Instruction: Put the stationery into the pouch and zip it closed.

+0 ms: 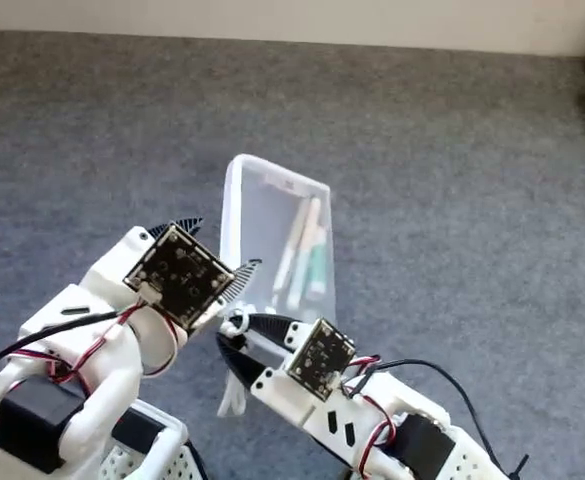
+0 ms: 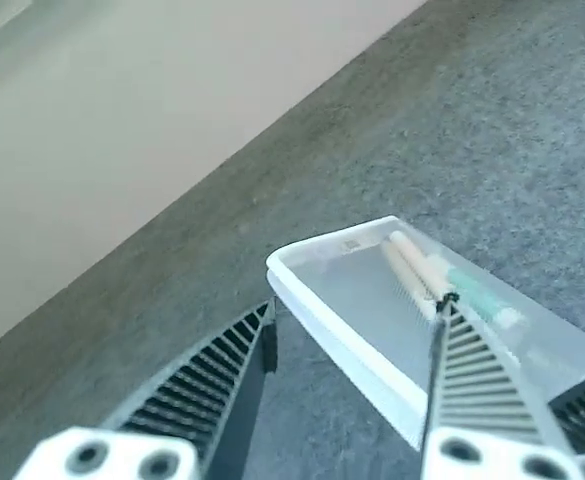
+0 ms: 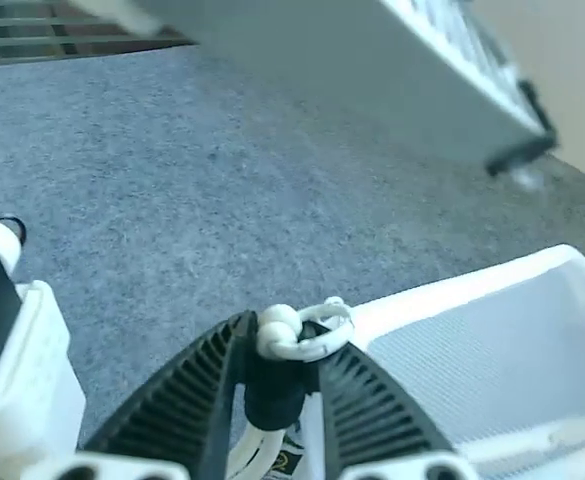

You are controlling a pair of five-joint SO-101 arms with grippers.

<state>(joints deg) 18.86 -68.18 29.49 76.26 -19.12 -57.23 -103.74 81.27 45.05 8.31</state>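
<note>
A translucent white pouch (image 1: 272,215) lies on the grey carpet with several pens (image 1: 305,255) inside; in the left wrist view the pens (image 2: 442,280) rest along the pouch (image 2: 357,265). My left gripper (image 1: 220,245) is open and straddles the pouch's long side edge, one finger outside on the carpet, the other finger (image 2: 472,370) over the pouch. My right gripper (image 1: 234,325) sits at the pouch's near end, shut on the zip pull (image 3: 290,330), a white ring on a black slider. The pouch wall (image 3: 492,340) runs off beside it.
Grey carpet (image 1: 452,170) surrounds the pouch on all sides. A pale wall strip (image 1: 272,15) borders the far edge. A white perforated base (image 1: 142,455) stands at the near edge under the left arm. The left arm's finger (image 3: 372,60) hangs above the right gripper.
</note>
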